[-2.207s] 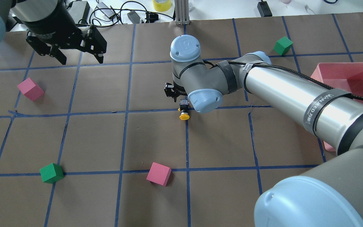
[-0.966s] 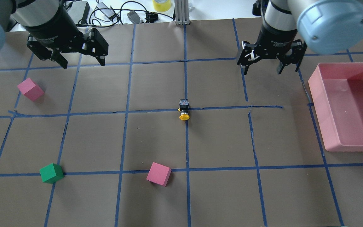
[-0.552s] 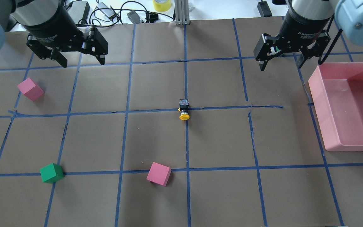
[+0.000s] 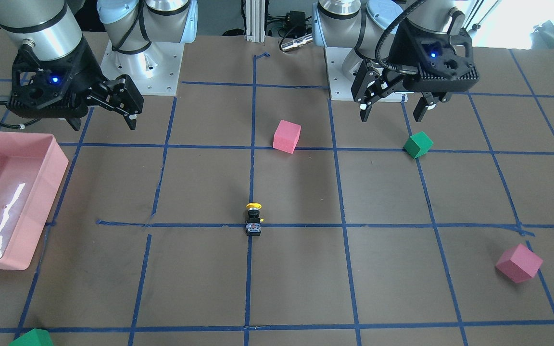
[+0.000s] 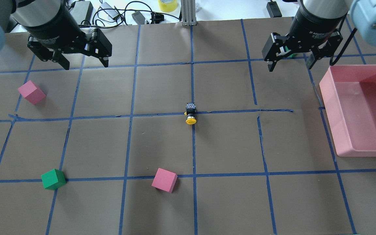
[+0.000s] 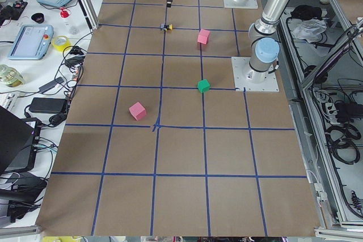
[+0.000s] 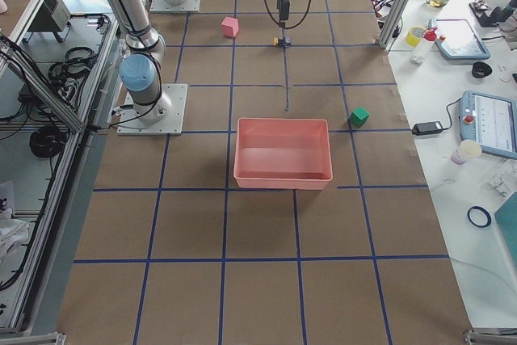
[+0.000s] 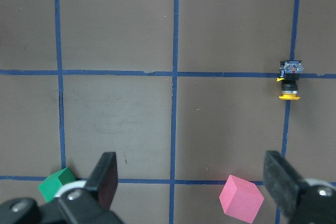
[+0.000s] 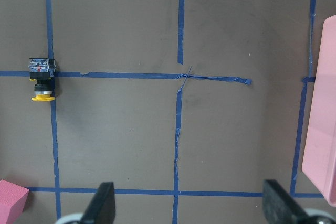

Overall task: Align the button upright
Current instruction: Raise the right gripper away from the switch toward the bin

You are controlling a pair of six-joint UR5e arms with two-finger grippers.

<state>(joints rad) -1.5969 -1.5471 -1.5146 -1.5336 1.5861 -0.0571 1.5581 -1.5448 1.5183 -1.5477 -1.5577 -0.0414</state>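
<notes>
Plainly, the button (image 5: pixel 191 115), lying sideways, wants pinching across its black body and tipping cap-up; the left gripper (image 5: pixel 85 66) and right gripper (image 5: pixel 289 68) hang wide open, empty.

Seen from overhead, the button (image 5: pixel 191 115) sits on a tape-line crossing (image 5: pixel 193 112) as dial centre: tray (image 5: pixel 331 107) at 3 o'clock, first cube (image 5: pixel 164 180) at 7, second cube (image 5: pixel 53 179) farther out at 8, third cube (image 5: pixel 31 92) at 9, left gripper (image 5: pixel 86 66) at 10, right gripper (image 5: pixel 289 68) at 2
</notes>
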